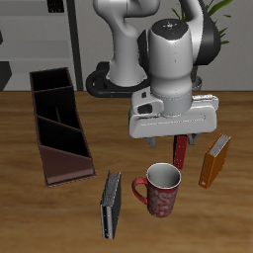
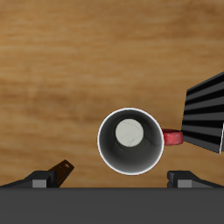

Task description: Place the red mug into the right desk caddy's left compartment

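- Two views we have, one from the front and above, one from the wrist.
- We see the mug (image 1: 159, 190) upright on the table (image 1: 40, 217), near the front edge, with its white inside open to above and its handle turned toward the dark book (image 1: 110, 205).
- In the wrist view we look straight down into the mug (image 2: 130, 141); its round rim and pale bottom show fully, and its red handle points toward the dark book (image 2: 205, 114).
- The gripper (image 1: 171, 144) hangs behind and higher than the mug and does not touch it.
- Its fingers (image 2: 52, 174) show on both sides of the mug in the wrist view, spread wider than the mug, with nothing between them.
- The caddy (image 1: 57, 125) lies well apart from the mug, farther back and toward the other side of the table, with its long side running from back to front.
- Its left compartment (image 1: 67, 164) is the large end section nearest the front edge; we see nothing inside it.
- A dark book stands just beside the mug, between the mug and the caddy.
- An orange book (image 1: 213, 161) stands at the other side of the mug.
- A red book (image 1: 182, 152) stands just behind the mug, partly hidden by the gripper.
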Controlling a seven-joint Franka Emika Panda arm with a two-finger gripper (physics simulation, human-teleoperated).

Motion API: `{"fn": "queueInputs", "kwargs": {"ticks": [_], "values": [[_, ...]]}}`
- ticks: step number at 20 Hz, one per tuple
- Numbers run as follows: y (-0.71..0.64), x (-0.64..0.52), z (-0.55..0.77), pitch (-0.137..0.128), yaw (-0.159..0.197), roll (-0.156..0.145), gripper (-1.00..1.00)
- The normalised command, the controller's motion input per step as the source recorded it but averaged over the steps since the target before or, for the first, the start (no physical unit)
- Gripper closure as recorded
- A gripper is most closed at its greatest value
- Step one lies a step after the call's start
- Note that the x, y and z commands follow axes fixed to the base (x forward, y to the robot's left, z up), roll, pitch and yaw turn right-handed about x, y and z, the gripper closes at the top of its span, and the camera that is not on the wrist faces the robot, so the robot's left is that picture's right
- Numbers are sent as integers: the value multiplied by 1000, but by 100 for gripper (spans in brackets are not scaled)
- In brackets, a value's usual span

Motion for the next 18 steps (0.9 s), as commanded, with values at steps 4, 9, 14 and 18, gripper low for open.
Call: {"fn": "queueInputs", "kwargs": {"ticks": [4,9,14,18], "values": [[-51,119,-366,41,9,-4,-100],[103,15,-183,18,-7,5,-100],[158,12,-144,18,7,23,-100],[63,28,-90,12,2,9,-100]]}}
